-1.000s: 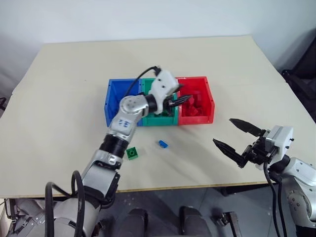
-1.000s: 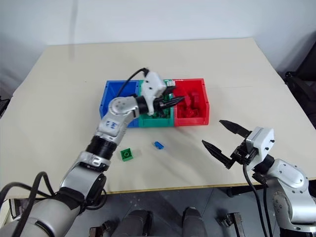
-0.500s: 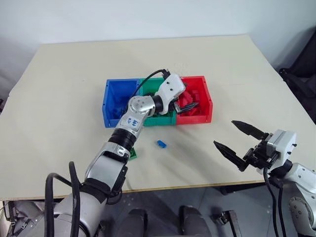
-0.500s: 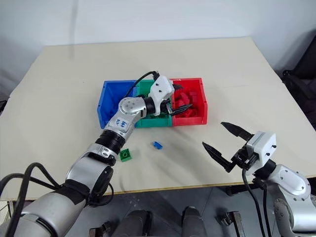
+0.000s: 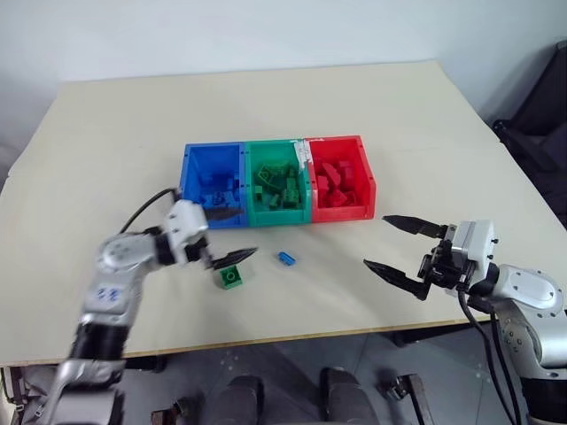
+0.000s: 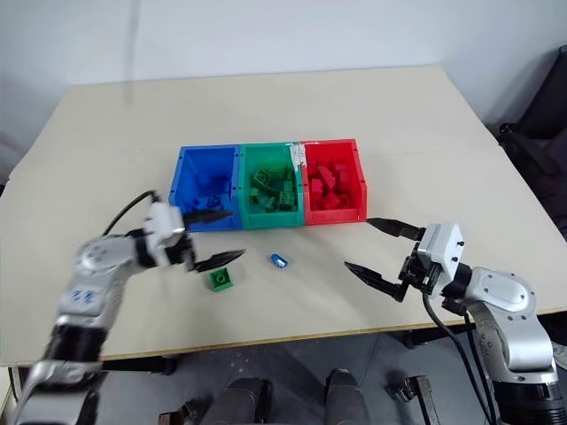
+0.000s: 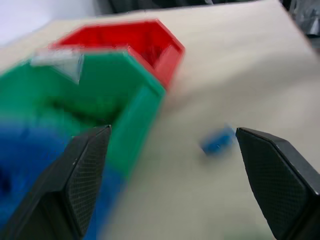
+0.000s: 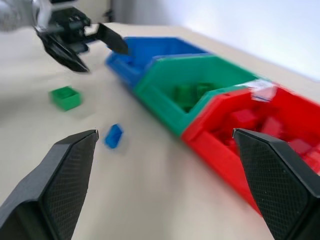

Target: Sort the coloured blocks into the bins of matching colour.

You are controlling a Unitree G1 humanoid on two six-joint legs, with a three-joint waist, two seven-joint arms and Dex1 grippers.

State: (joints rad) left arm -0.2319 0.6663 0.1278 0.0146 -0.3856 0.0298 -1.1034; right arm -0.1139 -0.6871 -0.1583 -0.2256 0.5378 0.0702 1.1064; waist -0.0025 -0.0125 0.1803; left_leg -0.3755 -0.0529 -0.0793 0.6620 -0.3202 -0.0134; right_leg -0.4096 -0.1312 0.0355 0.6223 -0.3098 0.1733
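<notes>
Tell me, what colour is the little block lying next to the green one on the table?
Blue. The little block shows best in the right wrist view.

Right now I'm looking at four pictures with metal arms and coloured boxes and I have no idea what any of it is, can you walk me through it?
It is a two-armed humanoid robot sorting toy bricks. Two pictures come from cameras on its head, looking down over a table; the other two come from cameras on its wrists, looking out between the black fingers. On the table stand three joined bins: blue, green and red, each already holding bricks. Two bricks lie loose in front of them: a green block and a smaller blue block. The left gripper is open beside the green block; the right gripper is open too. Neither holds anything.
</notes>
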